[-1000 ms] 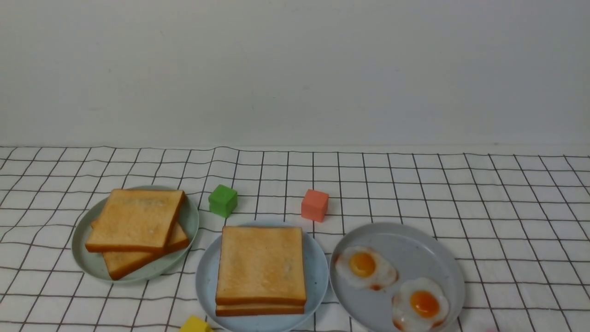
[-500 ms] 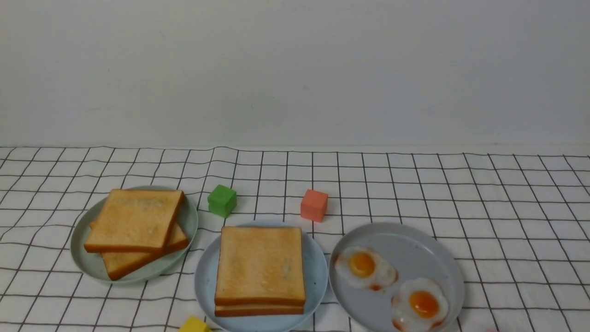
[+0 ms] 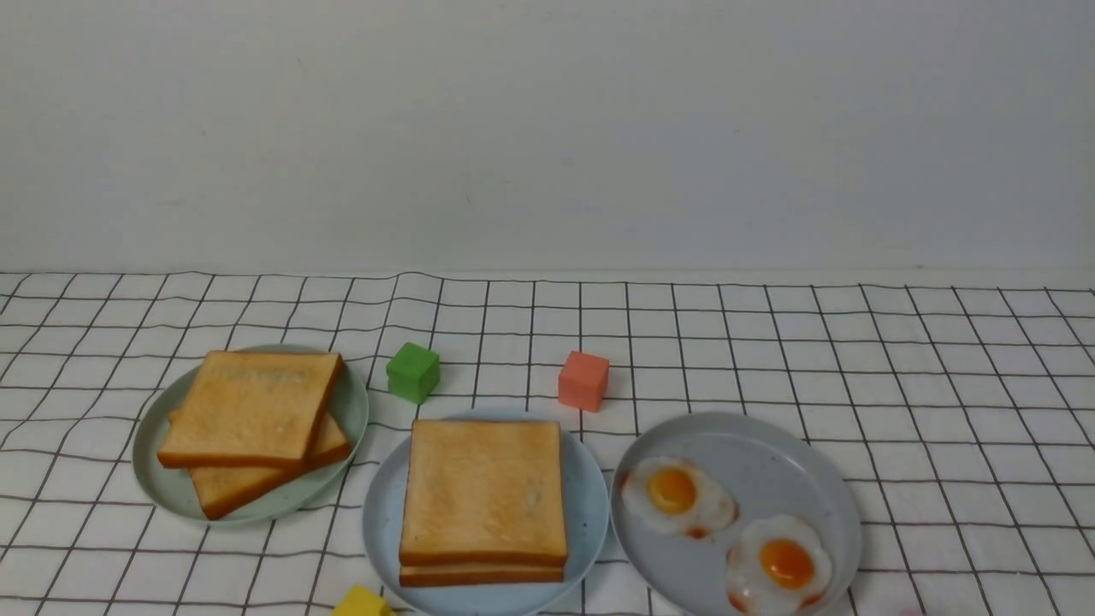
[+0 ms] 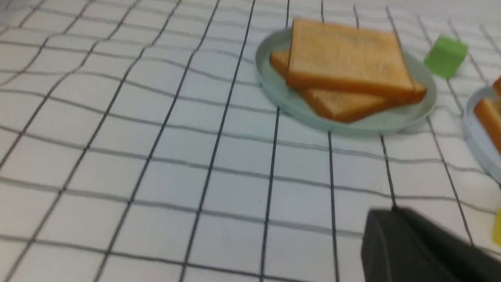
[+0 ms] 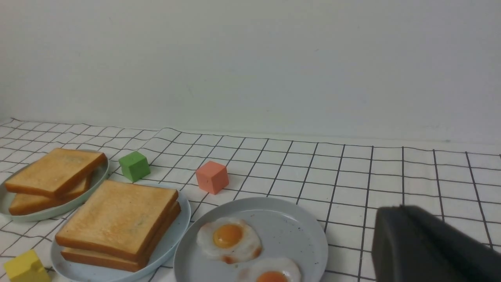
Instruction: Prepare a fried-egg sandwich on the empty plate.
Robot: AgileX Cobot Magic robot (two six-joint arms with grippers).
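Observation:
Two square golden toast slices (image 3: 483,492) lie stacked as a pair on the pale blue plate (image 3: 590,496) at the front middle. No egg shows between them. They also show in the right wrist view (image 5: 117,219). Two fried eggs (image 3: 676,494) (image 3: 780,565) lie on the grey plate (image 3: 753,453) to its right. Neither gripper shows in the front view. My left gripper (image 4: 391,213) is a single dark mass with its jaws together, empty, above bare cloth. My right gripper (image 5: 399,211) looks the same, right of the grey plate (image 5: 297,235).
A pale green plate (image 3: 351,411) at the left holds two loose toast slices (image 3: 252,406). A green cube (image 3: 413,371) and a red cube (image 3: 584,380) stand behind the plates. A yellow cube (image 3: 361,602) sits at the front edge. A white wall is behind.

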